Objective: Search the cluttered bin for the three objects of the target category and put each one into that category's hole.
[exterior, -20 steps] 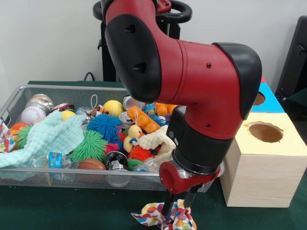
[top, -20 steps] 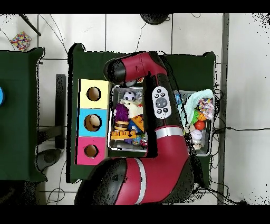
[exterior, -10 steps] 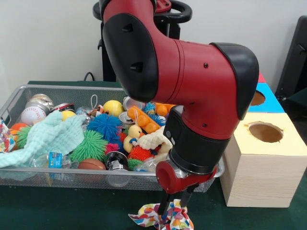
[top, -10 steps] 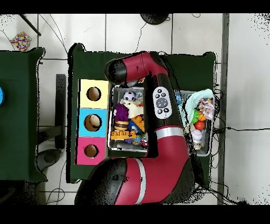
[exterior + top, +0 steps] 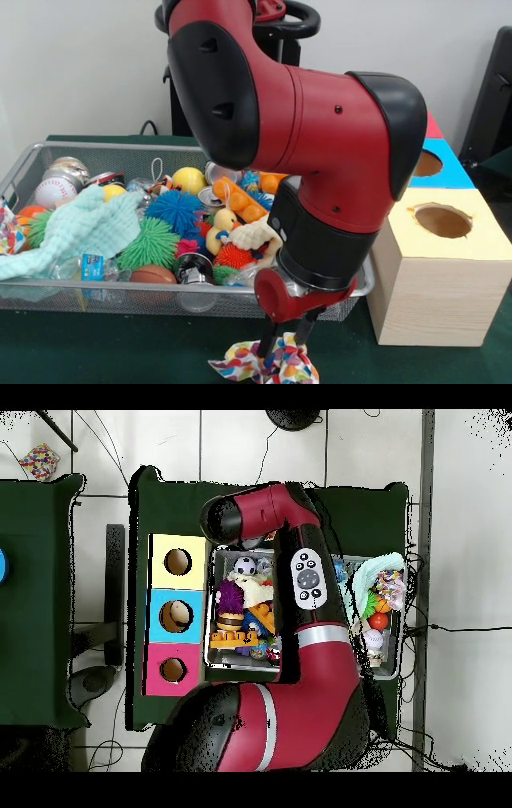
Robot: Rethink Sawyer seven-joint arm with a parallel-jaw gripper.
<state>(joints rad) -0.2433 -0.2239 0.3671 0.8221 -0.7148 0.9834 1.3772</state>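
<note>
In the front view my gripper hangs low over the green table in front of the wire bin, open, its fingertips in a colourful dotted cloth that droops onto the table. A mint cloth lies in the bin's left part, and another dotted cloth hangs at its left end. The yellow box with its round hole stands to the right. In the overhead view the arm hides the gripper and the cloth.
The bin is packed with spiky balls, a baseball, rubber ducks, cans and bottles. A blue box sits behind the yellow one. The overhead view shows yellow, blue and pink holes in a row beside the bin.
In the front view the gripper and the dotted cloth have shifted slightly to the left, staying low in front of the bin. The bin's contents have not moved.
</note>
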